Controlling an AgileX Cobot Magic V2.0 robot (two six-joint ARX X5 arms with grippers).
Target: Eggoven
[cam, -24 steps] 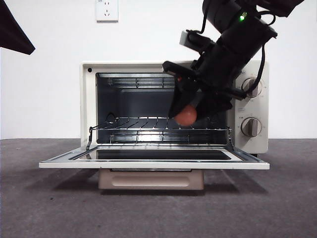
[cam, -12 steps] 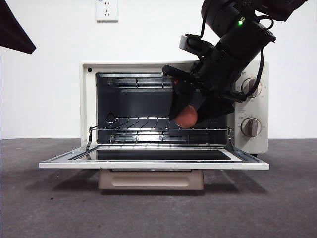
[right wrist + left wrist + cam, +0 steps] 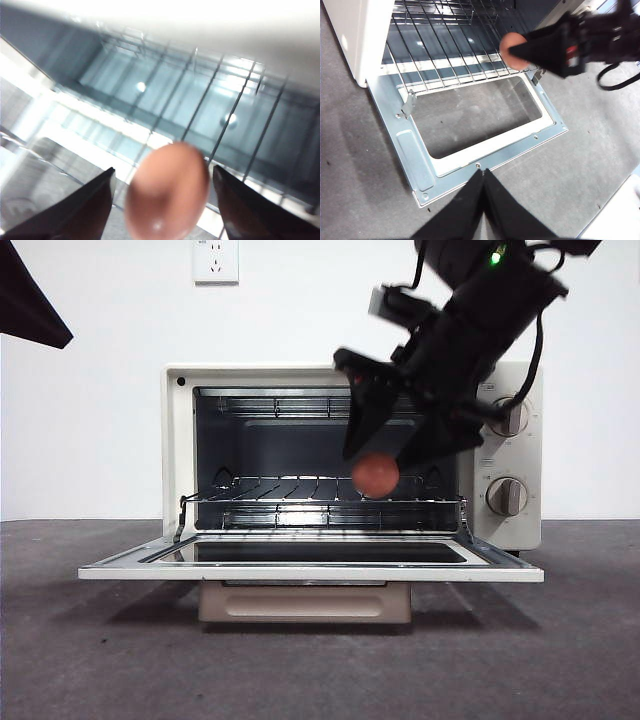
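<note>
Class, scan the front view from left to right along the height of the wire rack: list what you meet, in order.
Oven's cream left wall → bare stretch of wire rack → egg, just below the right pincer → lower knob.

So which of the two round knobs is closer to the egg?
The lower knob on the oven: it sits almost level with the egg. The upper knob is higher, partly behind the right hand.
</note>
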